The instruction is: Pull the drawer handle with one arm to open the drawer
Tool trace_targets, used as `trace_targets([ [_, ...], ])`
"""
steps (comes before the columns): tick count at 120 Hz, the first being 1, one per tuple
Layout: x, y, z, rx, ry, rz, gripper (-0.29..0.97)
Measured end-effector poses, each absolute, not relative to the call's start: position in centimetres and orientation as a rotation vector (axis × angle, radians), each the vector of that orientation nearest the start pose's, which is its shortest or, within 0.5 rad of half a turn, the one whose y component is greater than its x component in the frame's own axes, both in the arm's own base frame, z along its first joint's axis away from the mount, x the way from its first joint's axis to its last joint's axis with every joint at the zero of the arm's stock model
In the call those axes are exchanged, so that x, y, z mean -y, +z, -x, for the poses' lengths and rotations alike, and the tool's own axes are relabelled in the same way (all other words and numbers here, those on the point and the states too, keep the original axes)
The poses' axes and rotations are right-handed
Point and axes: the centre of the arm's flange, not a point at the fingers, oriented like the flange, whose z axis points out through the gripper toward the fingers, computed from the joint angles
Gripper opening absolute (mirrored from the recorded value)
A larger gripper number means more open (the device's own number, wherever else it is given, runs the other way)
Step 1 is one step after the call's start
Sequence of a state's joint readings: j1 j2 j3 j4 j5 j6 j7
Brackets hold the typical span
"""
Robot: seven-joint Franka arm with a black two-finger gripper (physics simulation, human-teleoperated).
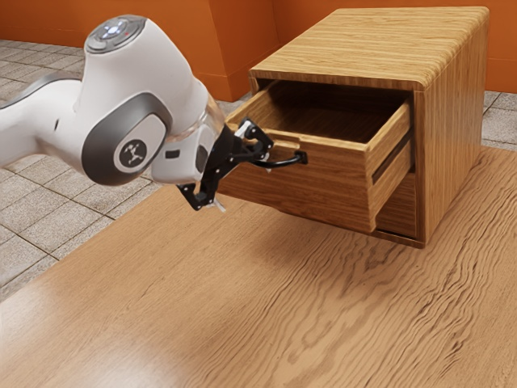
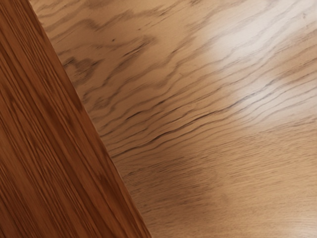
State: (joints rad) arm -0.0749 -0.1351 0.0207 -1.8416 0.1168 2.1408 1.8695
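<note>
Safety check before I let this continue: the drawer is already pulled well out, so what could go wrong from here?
1. The drawer sticks far out of the cabinet; more pulling might bring it right out or shift the cabinet.
2. The end effector sits at one end of the handle, so it could slip off or skew the drawer.

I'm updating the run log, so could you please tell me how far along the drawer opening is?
Done: the drawer stands well out of the cabinet, with its inside showing. In hand: the end effector is at the handle; I cannot tell whether it grips it. Left: at most a further pull, since the drawer's rear sits inside the cabinet, then letting go.
</note>
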Motion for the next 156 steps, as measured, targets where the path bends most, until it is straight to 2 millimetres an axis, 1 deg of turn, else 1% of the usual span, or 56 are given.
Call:
trace_targets([
  [13,2.4,62.7,-55.6,-2.262,-0.253,1.509,0.67],
  [37,2.5,63.0,-55.6,-2.258,-0.257,1.502,0.57],
  [53,2.6,63.9,-55.5,-2.247,-0.270,1.493,0.51],
  [66,2.3,65.9,-55.4,-2.231,-0.280,1.500,0.58],
  [76,2.6,66.3,-55.1,-2.241,-0.274,1.504,0.61],
  [94,2.5,67.8,-53.6,-2.247,-0.267,1.514,0.65],
  [107,3.2,68.8,-52.9,-2.272,-0.251,1.527,0.66],
  [111,3.1,69.2,-52.7,-2.274,-0.243,1.546,0.66],
  [118,2.1,69.8,-52.2,-2.265,-0.217,1.612,0.67],
  [126,1.4,70.1,-51.5,-2.258,-0.174,1.685,0.67],
  [134,1.0,69.7,-50.9,-2.259,-0.113,1.747,0.67],
  [146,-0.2,68.9,-50.0,-2.258,-0.046,1.866,0.68],
  [156,-0.6,69.0,-49.0,-2.226,-0.013,1.974,0.68],
])
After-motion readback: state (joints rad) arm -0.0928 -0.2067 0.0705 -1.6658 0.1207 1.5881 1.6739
